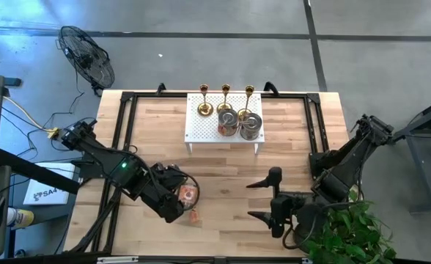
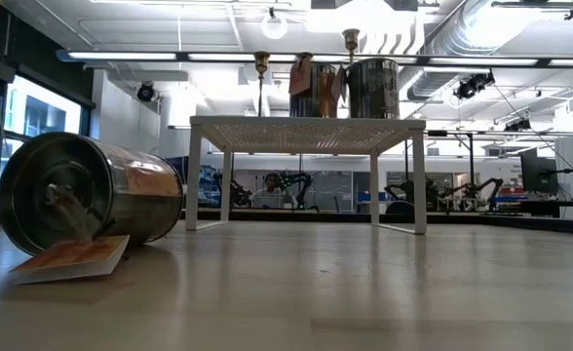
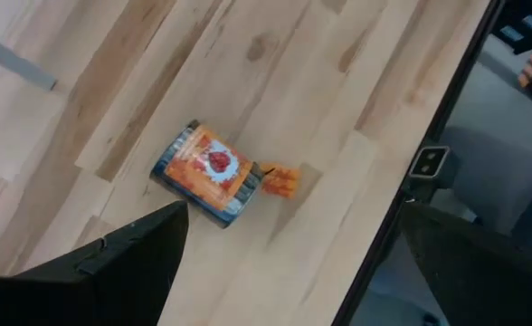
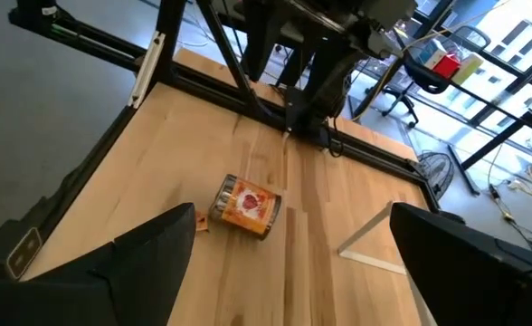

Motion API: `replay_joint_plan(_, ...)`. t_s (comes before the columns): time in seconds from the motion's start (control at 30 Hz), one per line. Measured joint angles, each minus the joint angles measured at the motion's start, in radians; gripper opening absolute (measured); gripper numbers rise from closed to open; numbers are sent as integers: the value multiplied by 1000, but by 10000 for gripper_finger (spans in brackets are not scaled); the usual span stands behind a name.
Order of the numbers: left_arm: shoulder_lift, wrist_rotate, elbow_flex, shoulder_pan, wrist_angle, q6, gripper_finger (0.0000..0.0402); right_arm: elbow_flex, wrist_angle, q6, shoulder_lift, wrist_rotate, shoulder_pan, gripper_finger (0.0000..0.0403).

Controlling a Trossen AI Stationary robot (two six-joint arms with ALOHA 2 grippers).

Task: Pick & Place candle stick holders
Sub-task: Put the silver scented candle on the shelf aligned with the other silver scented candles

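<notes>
Three gold candle stick holders (image 1: 224, 99) stand along the far edge of the white perforated rack (image 1: 201, 128). Two squat silvery holders (image 1: 240, 125) stand on the rack in front of them. A third silvery holder with an orange label (image 1: 189, 194) lies on its side on the table; it also shows in the low view (image 2: 92, 200), the left wrist view (image 3: 210, 172) and the right wrist view (image 4: 246, 206). An orange tag (image 3: 281, 181) lies at its end. My left gripper (image 3: 295, 217) hovers open above it, touching nothing. My right gripper (image 1: 265, 198) is open and empty to its right.
A black frame (image 1: 124, 117) runs along the table's left, far and right sides. A green plant (image 1: 355, 235) stands at the near right corner. Bare wood lies between the two grippers and in front of the rack.
</notes>
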Motion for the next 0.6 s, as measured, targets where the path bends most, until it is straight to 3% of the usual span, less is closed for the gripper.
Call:
replay_joint_plan(0.4, 0, 15, 0, 0, -4, 13, 395, 0, -46, 87, 0, -19, 0, 364)
replay_joint_plan(0.6, 42, -20, 2, 1, -144, -280, 395, 0, -46, 85, 0, -18, -9, 364)
